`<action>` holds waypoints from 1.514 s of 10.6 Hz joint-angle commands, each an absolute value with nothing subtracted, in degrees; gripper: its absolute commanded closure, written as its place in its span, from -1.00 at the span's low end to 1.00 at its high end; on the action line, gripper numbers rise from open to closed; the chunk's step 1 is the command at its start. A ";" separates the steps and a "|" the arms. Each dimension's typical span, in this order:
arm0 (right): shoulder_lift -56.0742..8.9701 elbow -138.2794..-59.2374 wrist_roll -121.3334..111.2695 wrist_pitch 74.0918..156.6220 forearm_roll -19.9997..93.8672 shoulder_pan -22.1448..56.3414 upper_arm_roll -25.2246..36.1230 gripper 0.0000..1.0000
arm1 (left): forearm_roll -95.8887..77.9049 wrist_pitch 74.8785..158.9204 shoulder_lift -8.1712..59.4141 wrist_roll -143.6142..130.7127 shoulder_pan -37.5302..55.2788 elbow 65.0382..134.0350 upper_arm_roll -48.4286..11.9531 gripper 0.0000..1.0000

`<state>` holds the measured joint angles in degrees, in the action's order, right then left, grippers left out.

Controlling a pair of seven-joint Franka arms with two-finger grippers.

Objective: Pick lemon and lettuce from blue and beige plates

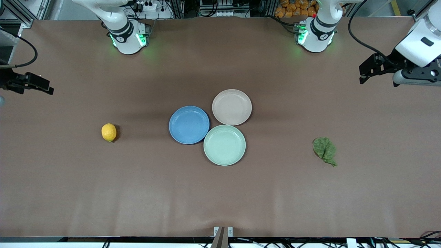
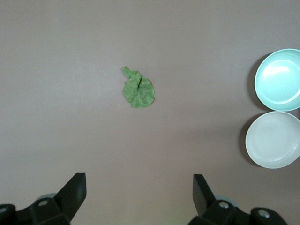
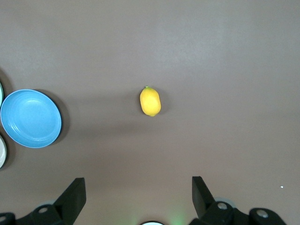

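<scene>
The lemon [image 1: 109, 132] [image 3: 150, 101] lies on the bare brown table toward the right arm's end, apart from the plates. The lettuce [image 1: 324, 150] [image 2: 138, 91] lies flat on the table toward the left arm's end. The blue plate [image 1: 189, 124] [image 3: 30, 118] and the beige plate [image 1: 232, 107] [image 2: 274, 139] sit side by side mid-table with nothing on them. My right gripper [image 1: 48, 88] [image 3: 138, 180] hangs open over the right arm's end of the table. My left gripper [image 1: 362, 73] [image 2: 139, 178] hangs open over the left arm's end. Neither holds anything.
A mint-green plate [image 1: 224, 145] [image 2: 279, 79], also bare, touches the blue and beige plates and lies nearest to the front camera. The two arm bases [image 1: 129, 36] [image 1: 315, 34] stand along the table's back edge.
</scene>
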<state>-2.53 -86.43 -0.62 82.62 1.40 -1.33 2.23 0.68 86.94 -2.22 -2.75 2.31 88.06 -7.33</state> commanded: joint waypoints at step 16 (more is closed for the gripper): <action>-2.11 -83.85 -0.44 83.76 -0.79 -2.72 2.11 -1.00 | 1.67 84.29 -0.35 -6.50 2.64 82.88 -7.47 -1.00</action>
<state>-0.75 -85.70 -0.58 84.62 -0.14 -1.95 2.64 0.68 85.38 -1.16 -6.17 2.38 84.56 -7.32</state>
